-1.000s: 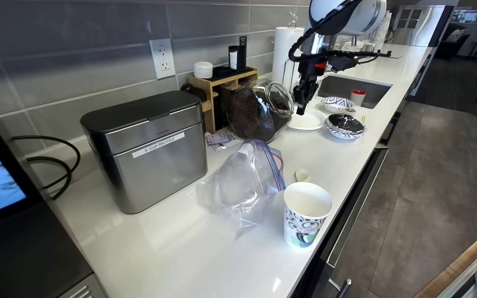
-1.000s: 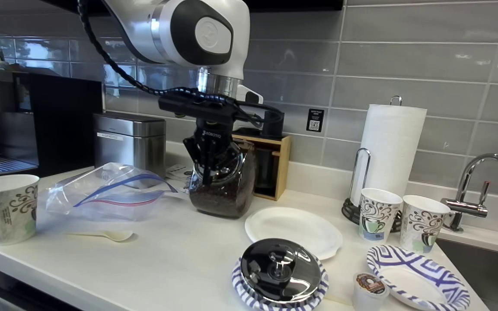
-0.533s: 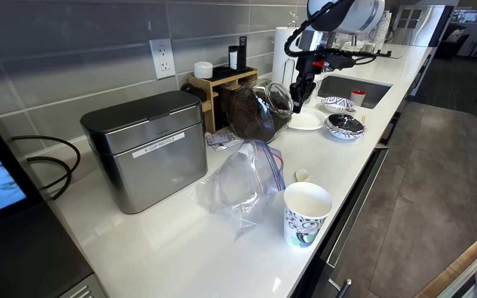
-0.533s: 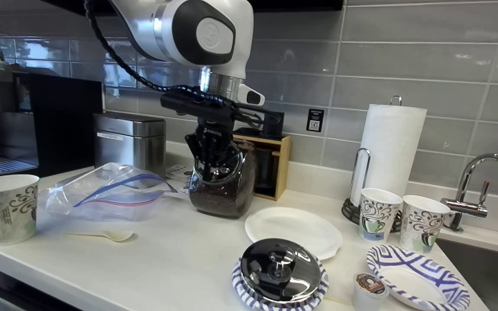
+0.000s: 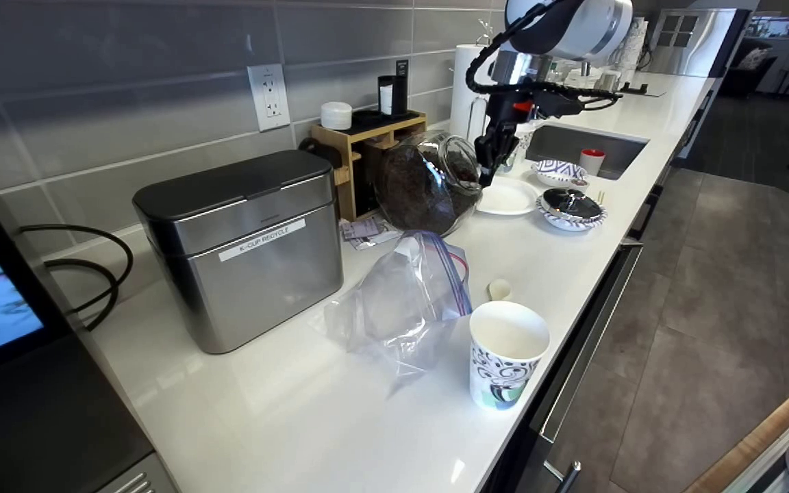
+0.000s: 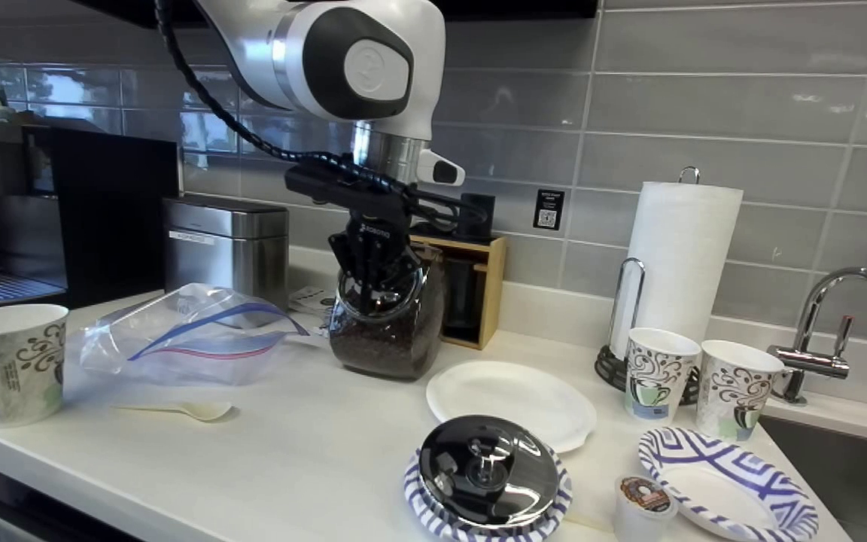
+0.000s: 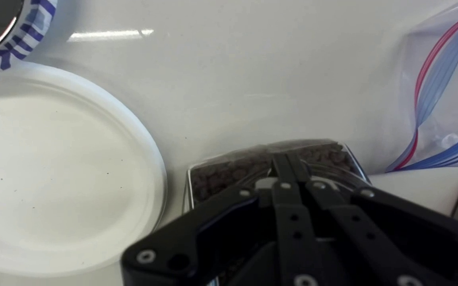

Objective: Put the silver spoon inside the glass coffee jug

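Edging over the last second closer to the angled mouth of the glass coffee jug (image 5: 409, 186), the fingers (image 7: 286, 200) worked toward the back edge of the surface (image 6: 290, 452). I saw them clenched together, with nothing I could make out between. I found no silver spoon; whether it was inside, I couldn't tell. A pale spoon (image 6: 206, 410) lay near the front edge. I judged the reach well aimed, the placing unconfirmed.

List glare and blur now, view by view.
Wrist view: a bright glare streak on the countertop, the dark gripper slightly soft; in an exterior view, bluish reflections on the wall tiles and mirror-like ones on the lid; in an exterior view, a bright glint on the glass jar.
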Available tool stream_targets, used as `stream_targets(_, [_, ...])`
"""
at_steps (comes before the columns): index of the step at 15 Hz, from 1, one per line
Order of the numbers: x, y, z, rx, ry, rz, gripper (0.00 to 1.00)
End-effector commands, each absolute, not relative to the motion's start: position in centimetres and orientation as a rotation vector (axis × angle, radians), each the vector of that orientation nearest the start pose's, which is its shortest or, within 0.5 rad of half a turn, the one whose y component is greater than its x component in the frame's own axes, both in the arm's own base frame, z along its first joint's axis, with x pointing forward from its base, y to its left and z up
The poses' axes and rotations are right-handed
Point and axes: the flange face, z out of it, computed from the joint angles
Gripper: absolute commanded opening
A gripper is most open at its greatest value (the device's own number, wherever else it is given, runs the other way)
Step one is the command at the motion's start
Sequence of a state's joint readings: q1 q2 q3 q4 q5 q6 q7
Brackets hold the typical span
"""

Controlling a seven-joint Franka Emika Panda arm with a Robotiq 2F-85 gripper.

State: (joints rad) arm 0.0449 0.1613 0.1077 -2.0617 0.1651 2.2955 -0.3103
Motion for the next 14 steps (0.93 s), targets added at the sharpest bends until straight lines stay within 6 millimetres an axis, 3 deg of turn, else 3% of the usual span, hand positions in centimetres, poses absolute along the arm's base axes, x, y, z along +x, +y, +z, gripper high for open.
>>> stream_targets(1, [57.5,8.7,37.1,-2.939,-0.498,-0.168,0.0])
stream_targets(10, [57.0,9.1,35.9,-2.952,-0.612,0.017,0.0])
stream_targets(14, [57.5,9.3,35.3,-2.979,-0.601,-0.008,0.0])
